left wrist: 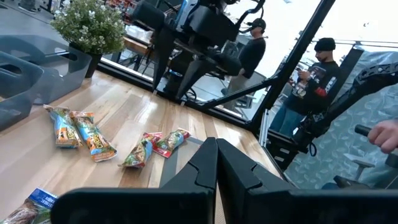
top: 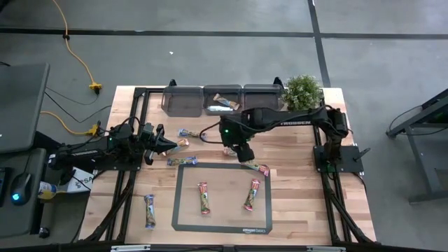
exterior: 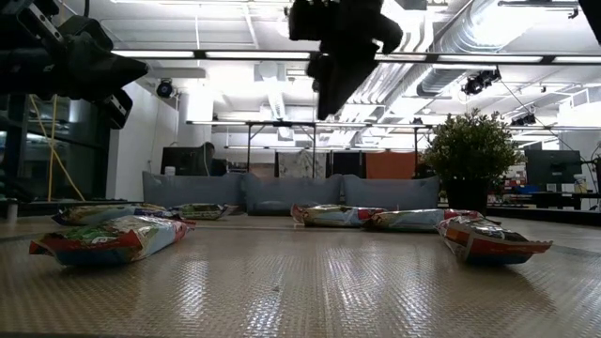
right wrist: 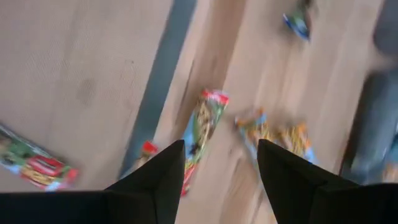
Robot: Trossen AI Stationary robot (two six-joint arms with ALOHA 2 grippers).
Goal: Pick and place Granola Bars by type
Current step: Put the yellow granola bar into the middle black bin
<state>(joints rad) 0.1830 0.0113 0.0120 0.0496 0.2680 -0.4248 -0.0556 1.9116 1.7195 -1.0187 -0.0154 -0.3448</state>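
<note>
Several granola bars lie flat on the table. Two are on the dark-framed mat point(top: 222, 227): one point(top: 203, 197) and another point(top: 253, 194). One bar point(top: 149, 210) lies left of the mat, one point(top: 182, 161) at its far left corner and one point(top: 260, 168) at its far right corner. Two bars point(top: 185, 137) lie by my left gripper point(top: 168, 145), which stays shut and level at the table's left. My right gripper point(top: 241, 152) hangs open above the mat's far edge, pointing steeply down. A red-green bar point(right wrist: 202, 127) shows between its fingers, well below them.
Three grey bins point(top: 183, 99) stand along the far edge; the middle one holds bars point(top: 224, 105). A potted plant point(top: 302, 91) stands at the far right corner. Two orange-blue bars point(right wrist: 273, 134) lie beside the red-green one. People stand beyond the table point(left wrist: 317, 74).
</note>
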